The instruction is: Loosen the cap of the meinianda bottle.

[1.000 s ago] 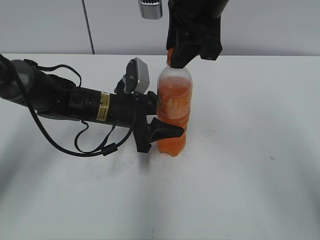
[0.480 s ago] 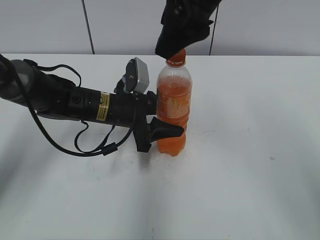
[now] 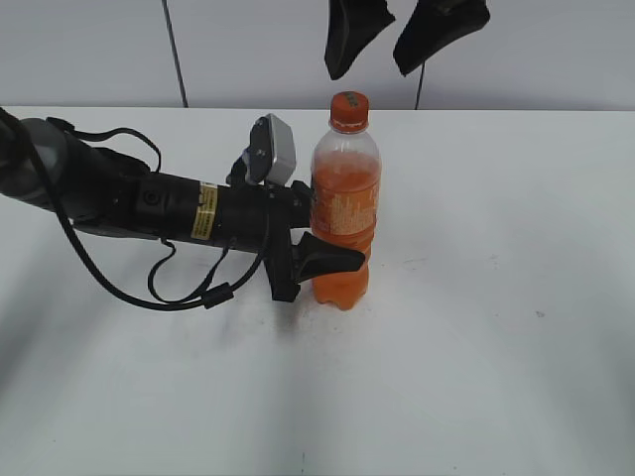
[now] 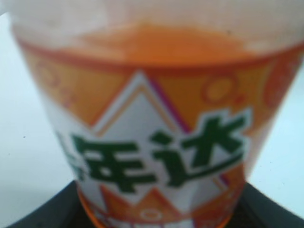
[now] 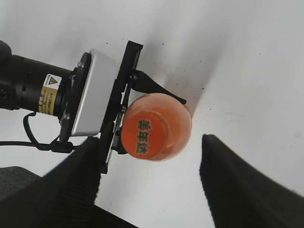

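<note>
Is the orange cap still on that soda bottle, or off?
On. The cap sits atop the bottle; the open right gripper hangs above it. Loosened or not: cannot tell.

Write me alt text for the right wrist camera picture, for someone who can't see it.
Looking straight down, the orange cap of the meinianda bottle sits between the two spread black fingers of the open right hand, which touch nothing. The left hand grips the bottle from the left, on a white table.
</note>
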